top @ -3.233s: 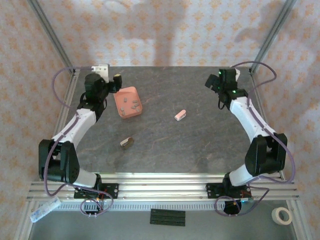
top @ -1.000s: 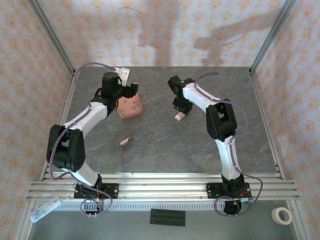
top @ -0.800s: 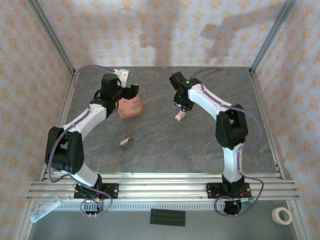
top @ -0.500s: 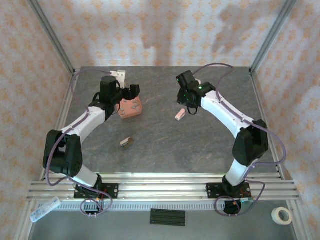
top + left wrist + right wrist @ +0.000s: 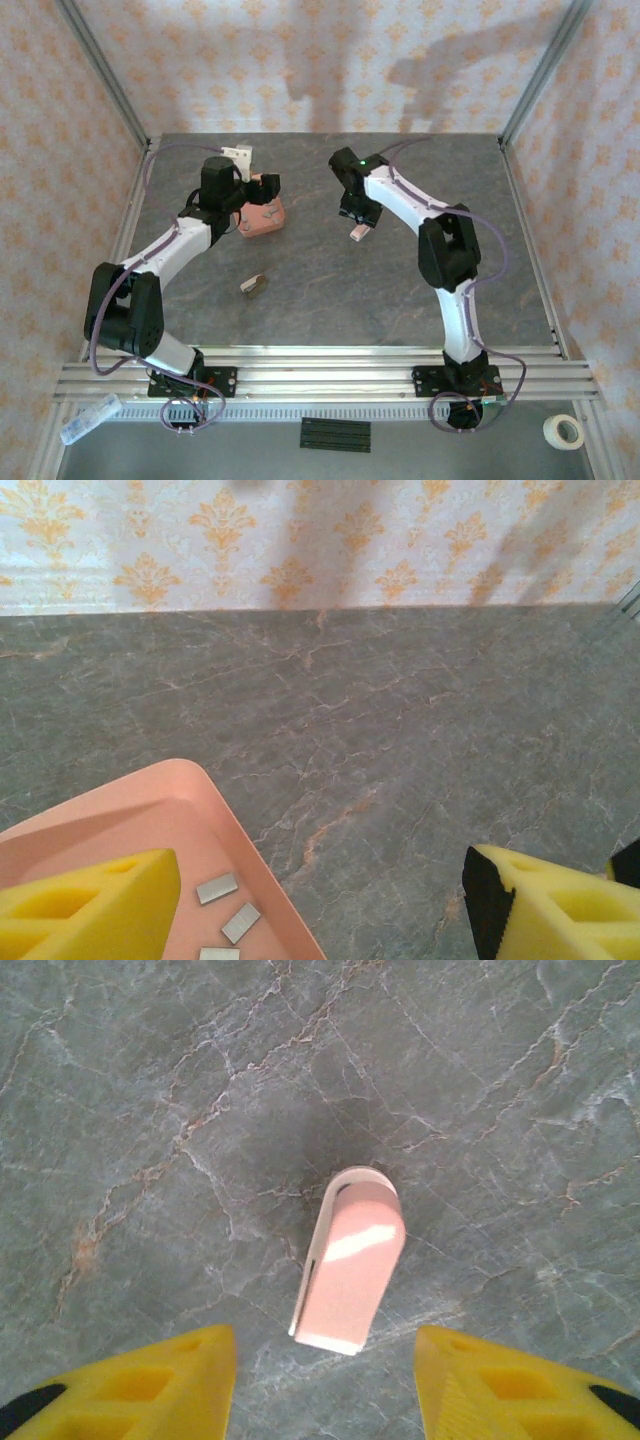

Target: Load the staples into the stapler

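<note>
Loading of the stapler, opening stage; items listed from largest to smallest.

**Bench** [image 5: 350, 290]: grey marbled slab that carries everything.

**Left claw** [image 5: 320, 890]: spread wide and pinching nothing. It hovers at the right-hand edge of the tray, with one yellow pad above the tray floor and the other above bare bench.

**Right claw** [image 5: 322, 1340]: also spread and empty. It is poised over the stapler, with one pad on each side of the stapler's near end and neither pad touching it.

**Salmon-pink tray** [image 5: 272, 222]: sits at the far left of the bench, well apart from the stapler.

**Stapler** [image 5: 350, 1270]: pale pink over a white base. It lies flat on bare bench near the middle and looks closed.

**Small brown object** [image 5: 252, 284]: lies alone nearer the arms' bases and is too small to identify.

**Staples** [image 5: 240, 922]: three short grey strips are visible loose on the tray floor, just beside the left pad.

Progress, as judged: nothing is loaded yet. Neither the stapler nor any strip is gripped. What remains is to take hold of the stapler and open it, lift a strip from the tray, seat it in the stapler, and close the stapler.
</note>
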Tool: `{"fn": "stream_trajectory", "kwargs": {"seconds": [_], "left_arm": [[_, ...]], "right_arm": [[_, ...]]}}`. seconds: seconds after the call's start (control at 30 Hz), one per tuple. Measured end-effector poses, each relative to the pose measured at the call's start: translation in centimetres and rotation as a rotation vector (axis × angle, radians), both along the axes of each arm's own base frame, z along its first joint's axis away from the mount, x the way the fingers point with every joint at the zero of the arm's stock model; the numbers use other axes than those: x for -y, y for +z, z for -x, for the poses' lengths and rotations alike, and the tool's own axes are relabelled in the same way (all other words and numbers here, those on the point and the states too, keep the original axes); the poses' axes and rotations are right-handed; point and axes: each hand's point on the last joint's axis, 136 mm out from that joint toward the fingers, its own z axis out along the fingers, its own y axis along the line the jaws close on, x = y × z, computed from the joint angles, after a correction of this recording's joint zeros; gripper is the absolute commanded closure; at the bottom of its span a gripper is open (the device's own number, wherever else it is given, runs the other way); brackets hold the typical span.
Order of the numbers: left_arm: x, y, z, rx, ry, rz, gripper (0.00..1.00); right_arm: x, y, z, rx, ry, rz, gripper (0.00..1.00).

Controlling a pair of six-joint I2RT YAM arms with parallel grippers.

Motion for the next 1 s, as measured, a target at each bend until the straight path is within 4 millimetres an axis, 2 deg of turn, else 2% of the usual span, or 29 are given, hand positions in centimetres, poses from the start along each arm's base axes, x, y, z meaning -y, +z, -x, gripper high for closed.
{"fn": "stream_trajectory", "kwargs": {"seconds": [0.13,0.33,0.47,0.63,0.77,1.0], "left_arm": [[0.0,0.0,0.0,0.000,0.000,0.000,0.24],[-0.1,0.0,0.0,0.002,0.001,-0.004,0.24],[-0.1,0.0,0.0,0.003,0.001,-0.004,0.23],[-0.1,0.0,0.0,0.003,0.000,-0.009,0.23],[0.0,-0.5,-0.1,-0.006,-0.001,-0.013,0.23],[0.0,-1.5,-0.3,-0.029,-0.001,-0.017,0.23]], "right_arm": [[0.7,-0.5,-0.2,-0.045,-0.037,0.023,0.44],[2.4,-1.0,0.0,-0.088,-0.086,0.036,0.49],[2.1,-1.4,-0.3,-0.087,-0.092,0.012,0.49],[1.6,-3.0,-0.5,-0.109,-0.089,0.000,0.50],[1.6,-4.0,-0.6,-0.126,-0.092,0.000,0.59],[1.7,-3.8,-1.3,-0.116,-0.099,-0.021,0.77]]}}
